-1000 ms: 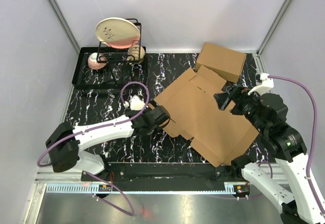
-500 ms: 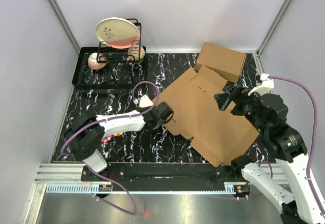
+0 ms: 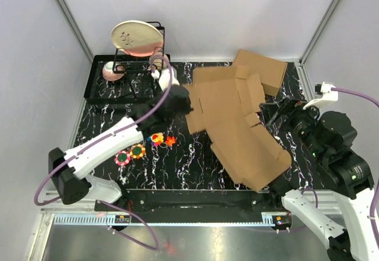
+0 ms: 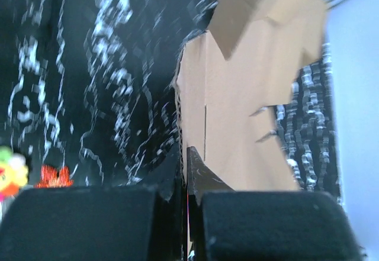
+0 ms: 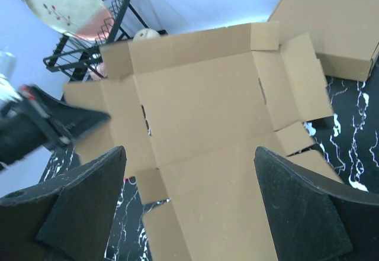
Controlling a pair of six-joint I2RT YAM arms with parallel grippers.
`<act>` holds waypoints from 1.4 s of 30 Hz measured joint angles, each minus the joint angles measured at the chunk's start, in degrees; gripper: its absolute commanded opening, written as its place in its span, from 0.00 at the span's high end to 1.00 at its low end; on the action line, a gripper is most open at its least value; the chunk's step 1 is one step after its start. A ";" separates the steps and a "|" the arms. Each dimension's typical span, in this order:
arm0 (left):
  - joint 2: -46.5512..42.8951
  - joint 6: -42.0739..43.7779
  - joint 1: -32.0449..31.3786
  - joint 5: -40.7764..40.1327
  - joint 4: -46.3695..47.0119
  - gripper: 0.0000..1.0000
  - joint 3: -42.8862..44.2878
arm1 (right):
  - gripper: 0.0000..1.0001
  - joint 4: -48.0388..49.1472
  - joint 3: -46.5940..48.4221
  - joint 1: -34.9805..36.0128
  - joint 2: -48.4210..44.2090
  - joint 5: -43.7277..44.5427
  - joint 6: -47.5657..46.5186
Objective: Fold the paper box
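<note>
The paper box (image 3: 237, 125) is a brown die-cut cardboard sheet with flaps and slots, spread across the middle right of the black marbled table. Its left part is raised off the table. My left gripper (image 3: 185, 103) is shut on the sheet's left edge, and the left wrist view shows the cardboard (image 4: 249, 101) pinched edge-on in that gripper (image 4: 186, 161). My right gripper (image 3: 277, 112) hangs open above the sheet's right side. In the right wrist view it (image 5: 189, 152) stands wide over the panel (image 5: 201, 101) with nothing between its fingers.
A made-up brown cardboard box (image 3: 264, 68) stands at the back right, behind the sheet. At the back left, a black tray (image 3: 98, 93) holds a wire rack with a plate (image 3: 137, 38) and a pink bowl (image 3: 111, 70). Small colourful toys (image 3: 140, 150) lie left of the sheet.
My left gripper has shut on the sheet's left edge and swung toward the back, lifting and turning the sheet. The colourful toys have come into view. The right arm has shifted slightly right.
</note>
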 measured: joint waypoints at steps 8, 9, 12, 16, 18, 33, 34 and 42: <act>-1.88 21.31 11.13 16.98 -2.45 1.00 17.81 | 0.04 -0.09 2.38 0.00 -0.02 0.31 -0.42; -1.86 22.91 13.68 21.00 -2.99 1.00 18.47 | 0.04 -0.13 2.38 0.00 -0.02 0.31 -0.42; -1.84 25.66 20.02 31.28 -4.42 1.00 18.86 | 0.04 -0.48 2.38 0.00 0.00 0.13 -0.39; -1.70 26.91 24.68 46.12 -3.96 0.98 18.91 | 0.04 -1.11 2.40 0.00 0.00 -0.09 -0.39; -1.14 26.69 25.35 53.90 -2.56 0.98 19.21 | 0.04 -1.44 2.45 0.00 0.00 -0.24 -0.39; 24.35 28.22 29.55 67.52 0.42 0.92 21.88 | 0.04 -4.35 2.60 0.00 0.00 -0.09 -1.01; 25.81 28.79 29.70 65.81 -0.85 0.91 22.53 | 0.04 -4.33 2.47 0.00 0.02 -0.09 -1.01; 36.26 33.77 28.76 55.25 -10.08 0.63 30.08 | 0.04 -4.28 -0.24 0.00 1.53 -0.02 -1.01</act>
